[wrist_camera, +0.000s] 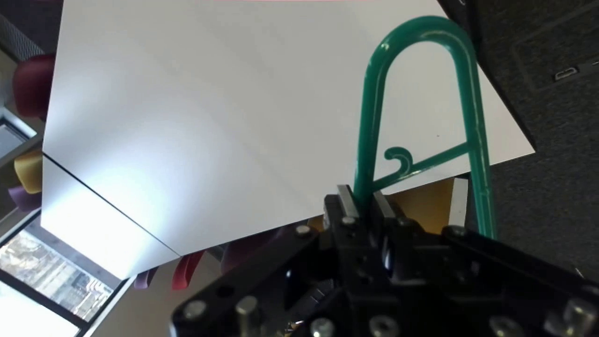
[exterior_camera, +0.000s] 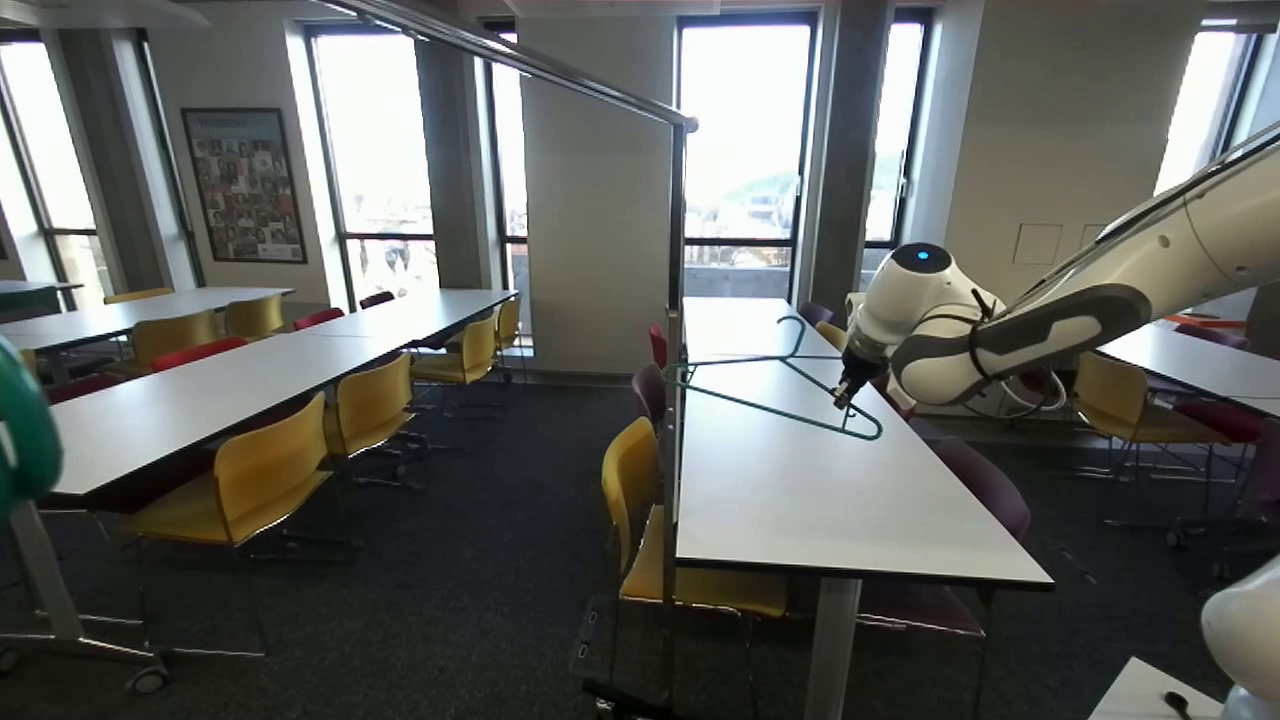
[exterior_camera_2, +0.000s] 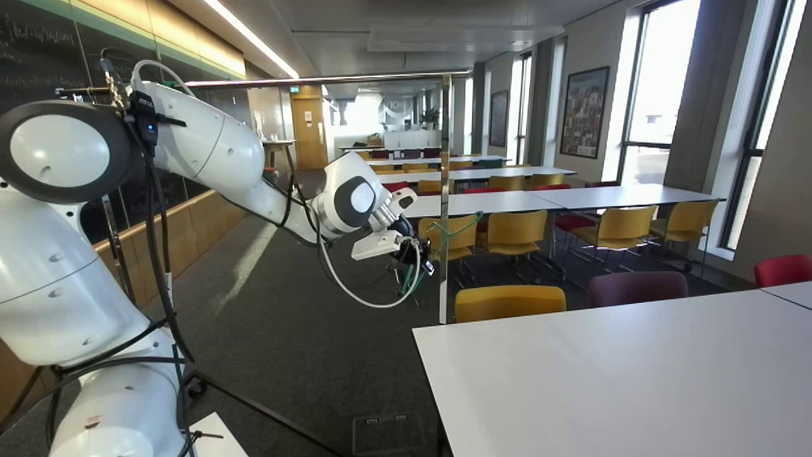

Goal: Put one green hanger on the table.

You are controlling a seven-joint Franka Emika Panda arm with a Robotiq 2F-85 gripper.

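Note:
The green hanger (exterior_camera: 760, 407) is held in the air by my gripper (exterior_camera: 846, 392). It also shows in an exterior view (exterior_camera_2: 455, 233), seen nearly edge-on, crossing in line with a metal pole. In the wrist view, my gripper (wrist_camera: 366, 201) is shut on one bar of the hanger (wrist_camera: 369, 117), near a small inner hook; its rounded end points up the picture. The white table (exterior_camera: 830, 510) shows in both exterior views (exterior_camera_2: 609, 381) and behind the hanger in the wrist view (wrist_camera: 224, 112). The hanger looks raised above table height; I cannot tell how much of it is over the top.
A metal rail's upright pole (exterior_camera: 676, 230) stands at the table's side, also in an exterior view (exterior_camera_2: 444, 158). A yellow chair (exterior_camera: 632, 470) and a purple chair (exterior_camera: 985, 485) flank the table. A blurred green object (exterior_camera: 25, 430) is at the picture's left edge.

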